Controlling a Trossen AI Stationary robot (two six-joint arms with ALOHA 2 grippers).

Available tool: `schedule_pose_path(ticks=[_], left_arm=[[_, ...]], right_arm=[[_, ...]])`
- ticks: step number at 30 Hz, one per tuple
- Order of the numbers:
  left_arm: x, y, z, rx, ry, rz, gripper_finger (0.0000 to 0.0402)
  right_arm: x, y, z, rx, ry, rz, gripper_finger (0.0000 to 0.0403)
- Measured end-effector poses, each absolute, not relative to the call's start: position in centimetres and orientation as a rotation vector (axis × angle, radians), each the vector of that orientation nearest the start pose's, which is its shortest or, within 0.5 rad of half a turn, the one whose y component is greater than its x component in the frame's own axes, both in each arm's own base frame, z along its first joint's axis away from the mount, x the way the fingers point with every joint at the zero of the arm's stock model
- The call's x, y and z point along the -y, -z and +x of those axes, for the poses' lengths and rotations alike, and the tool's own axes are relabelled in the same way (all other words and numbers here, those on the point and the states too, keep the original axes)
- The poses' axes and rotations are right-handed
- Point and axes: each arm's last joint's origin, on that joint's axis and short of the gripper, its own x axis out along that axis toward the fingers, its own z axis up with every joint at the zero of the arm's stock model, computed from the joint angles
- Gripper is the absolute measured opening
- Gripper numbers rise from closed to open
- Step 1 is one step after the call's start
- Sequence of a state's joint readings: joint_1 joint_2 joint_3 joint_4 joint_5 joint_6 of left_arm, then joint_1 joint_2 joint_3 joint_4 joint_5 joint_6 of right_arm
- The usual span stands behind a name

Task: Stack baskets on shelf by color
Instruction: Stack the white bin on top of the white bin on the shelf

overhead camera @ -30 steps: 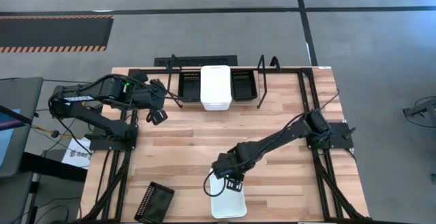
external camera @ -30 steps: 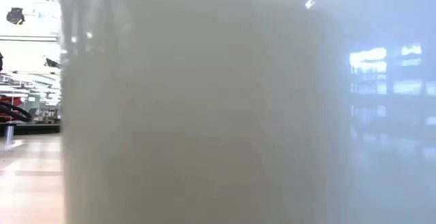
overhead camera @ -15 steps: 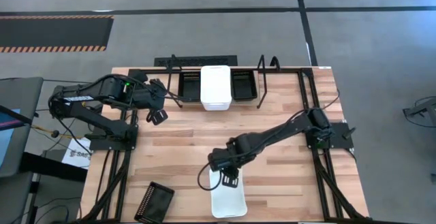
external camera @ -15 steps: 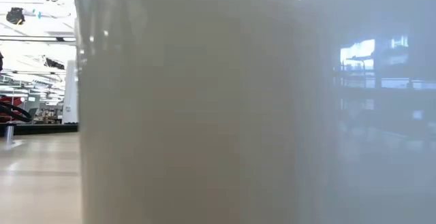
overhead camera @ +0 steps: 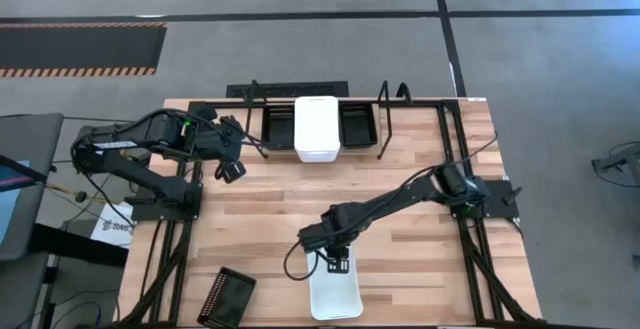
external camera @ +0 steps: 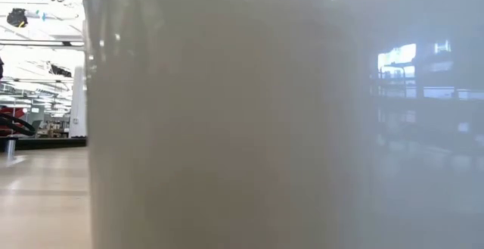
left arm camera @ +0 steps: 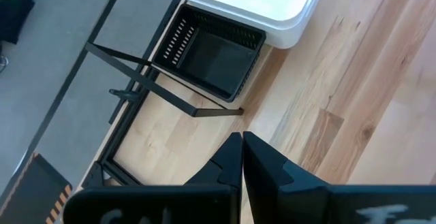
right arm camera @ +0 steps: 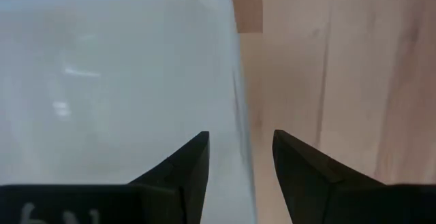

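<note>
My open right gripper [right arm camera: 240, 157] straddles the smooth white rectangular basket's [overhead camera: 335, 294] thin wall; closing off-centre could tip it.

Readable text: almost none for you here.
You can make out only a few dark letters on a white sheet [overhead camera: 112, 228] lying just outside the table [overhead camera: 260, 219], by its left edge under the left arm's base; they are too small to read. Faint marks on the right wrist's own housing [right arm camera: 61, 214] cannot be read either.
</note>
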State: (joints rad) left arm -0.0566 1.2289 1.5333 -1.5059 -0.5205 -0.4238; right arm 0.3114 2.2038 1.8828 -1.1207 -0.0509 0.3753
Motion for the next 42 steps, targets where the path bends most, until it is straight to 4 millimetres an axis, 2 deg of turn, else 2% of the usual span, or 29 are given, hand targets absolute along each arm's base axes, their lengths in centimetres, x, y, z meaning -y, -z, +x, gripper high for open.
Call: schedule_pose_path(ticks=[5, 7, 9, 13, 18, 20, 23, 27, 31, 34, 39, 42], left_arm=[[-0.4, -39.6, 18.1, -1.045, -0.637, -0.024, 0.0000], [-0.4, -39.6, 18.1, -1.047, -0.631, -0.028, 0.0000], [-0.4, -39.6, 18.1, -1.050, -0.624, -0.034, 0.0000], [-0.4, -39.6, 18.1, -1.051, -0.623, -0.035, 0.0000], [-0.4, -39.6, 18.1, -1.052, -0.623, -0.034, 0.0000], [-0.4, -39.6, 18.1, -1.054, -0.623, -0.033, 0.0000], [-0.4, -39.6, 18.1, -1.057, -0.623, -0.032, 0.0000], [-0.4, -39.6, 18.1, -1.057, -0.623, -0.031, 0.0000], [-0.4, -39.6, 18.1, -1.062, -0.614, -0.016, 0.0000], [-0.4, -39.6, 18.1, -1.062, -0.614, -0.016, 0.0000], [-0.4, -39.6, 18.1, -1.054, -0.624, -0.033, 0.0000], [-0.4, -39.6, 18.1, -1.043, -0.635, -0.055, 0.0000]], right_arm=[[-13.4, -16.8, 42.5, -1.544, -0.012, 0.110, 0.0173], [-13.3, -15.8, 42.6, -1.585, -0.024, 0.139, 0.0156], [-13.2, -15.1, 42.7, -1.619, -0.031, 0.174, 0.0123], [-12.8, -14.9, 42.7, -1.637, -0.032, 0.205, 0.0023], [-12.2, -16.1, 43.2, -1.624, 0.024, 0.249, 0.0006], [-11.8, -18.0, 43.2, -1.590, 0.090, 0.237, 0.0005], [-11.0, -22.6, 42.6, -1.527, 0.196, 0.200, 0.0003], [-9.2, -29.0, 40.2, -1.458, 0.373, 0.136, 0.0003], [-6.5, -35.1, 37.7, -1.249, 0.452, 0.100, 0.0002], [-3.5, -38.4, 35.5, -1.166, 0.498, 0.081, 0.0001], [2.7, -41.7, 32.8, -1.101, 0.526, 0.008, 0.0001], [6.9, -43.0, 31.5, -1.077, 0.514, -0.044, 0.0001]])
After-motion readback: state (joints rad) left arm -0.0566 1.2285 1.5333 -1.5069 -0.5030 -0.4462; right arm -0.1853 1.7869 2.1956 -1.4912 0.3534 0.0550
